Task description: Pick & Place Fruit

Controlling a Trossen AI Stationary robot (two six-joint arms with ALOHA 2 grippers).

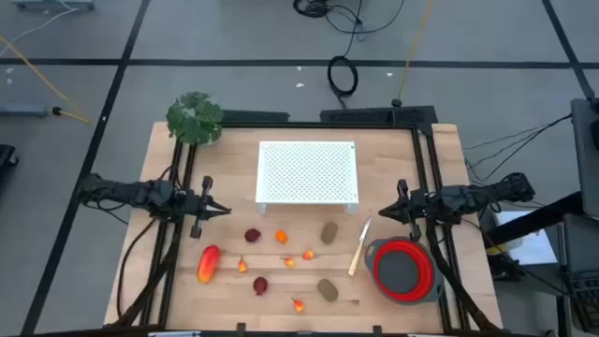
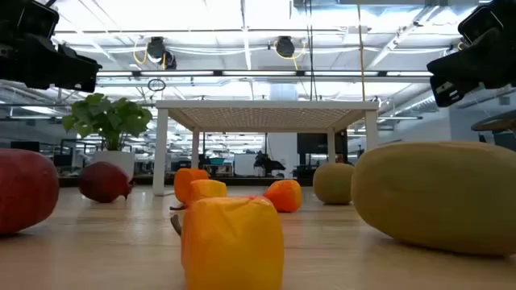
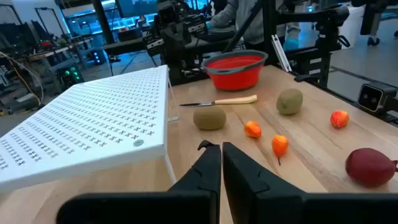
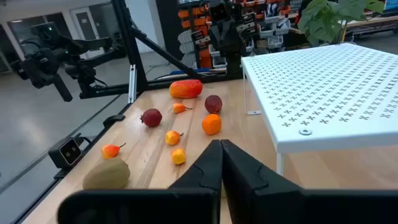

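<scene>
Hovering with my left gripper (image 1: 225, 211) and right gripper (image 1: 380, 213) both pinched together and empty beside the perforated white rack (image 1: 308, 171), I see the fruit (image 1: 208, 263) scattered on the wooden table (image 1: 440, 150), smooth ovals looming cut off in the low view.

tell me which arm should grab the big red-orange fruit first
Left, probably. The elongated red-orange fruit lies on the table's left side, just in front of the left gripper. The right gripper waits across the table, near the red bowl.
</scene>
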